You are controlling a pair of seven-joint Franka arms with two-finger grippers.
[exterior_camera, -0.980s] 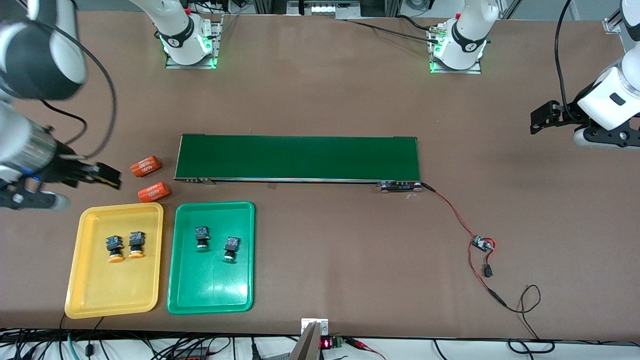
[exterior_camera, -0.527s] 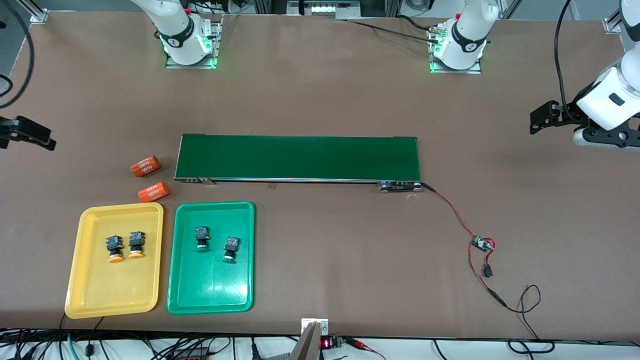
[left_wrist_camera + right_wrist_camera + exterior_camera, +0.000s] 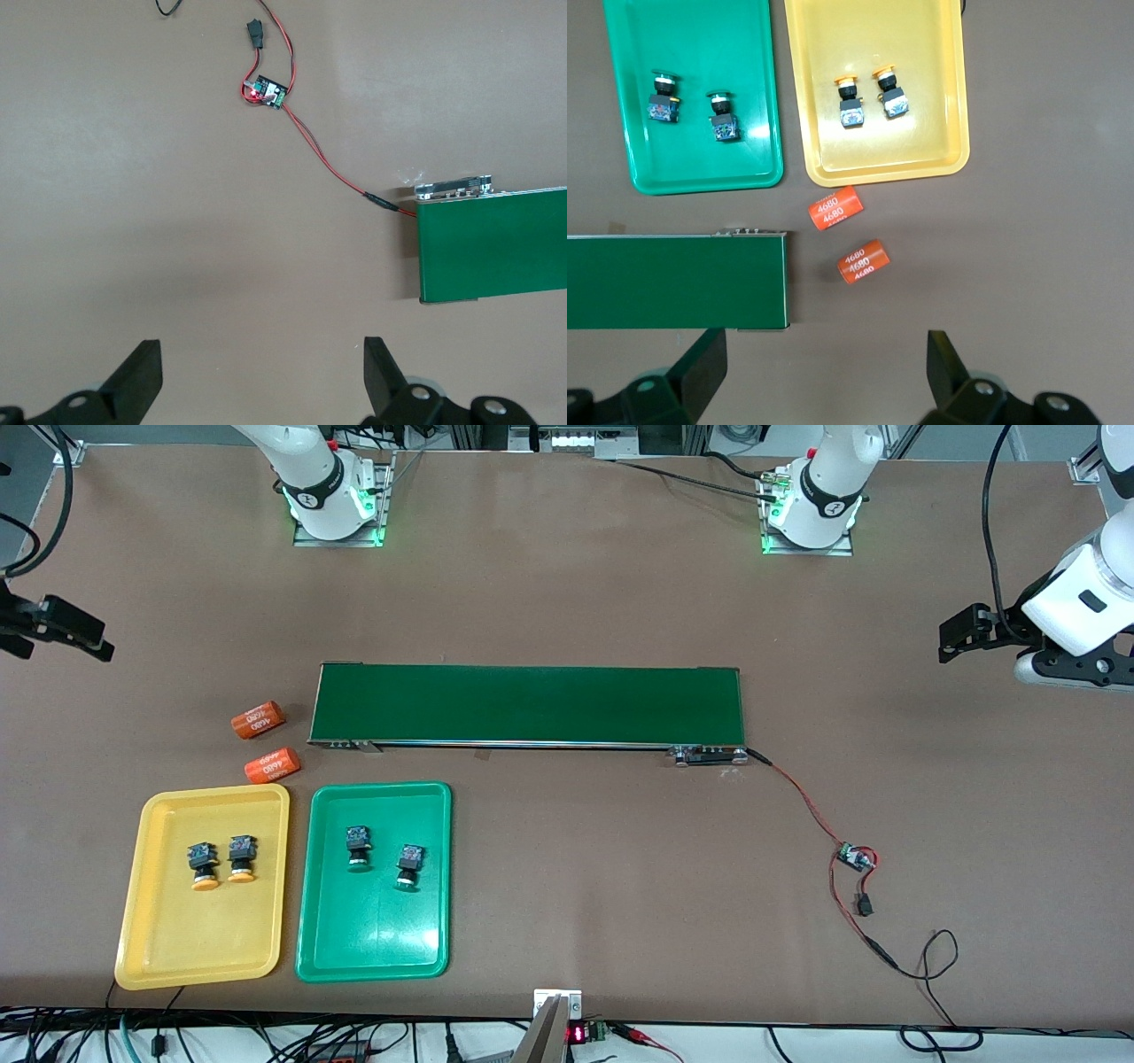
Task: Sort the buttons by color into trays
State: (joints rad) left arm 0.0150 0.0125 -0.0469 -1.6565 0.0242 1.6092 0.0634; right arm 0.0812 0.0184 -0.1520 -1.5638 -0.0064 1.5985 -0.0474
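Note:
Two buttons with yellow-orange caps (image 3: 203,865) (image 3: 241,858) lie side by side in the yellow tray (image 3: 204,943). In the green tray (image 3: 372,943) beside it lie two buttons with green caps (image 3: 358,847) (image 3: 408,866). The right wrist view shows both trays (image 3: 877,155) (image 3: 700,168) with their buttons inside. My right gripper (image 3: 84,633) (image 3: 827,345) hangs open and empty over bare table at the right arm's end. Over bare table at the left arm's end, my left gripper (image 3: 961,633) (image 3: 263,354) is open too, holding nothing.
Two orange cylinders printed 4680 (image 3: 257,719) (image 3: 272,765) lie between the yellow tray and the long dark-green conveyor belt (image 3: 527,704). A red-black wire runs from the belt's end to a small circuit board (image 3: 854,858) (image 3: 266,91).
The right arm has drawn back from beside the orange cylinders to the table's edge at its own end. The left arm, buttons and trays have not moved.

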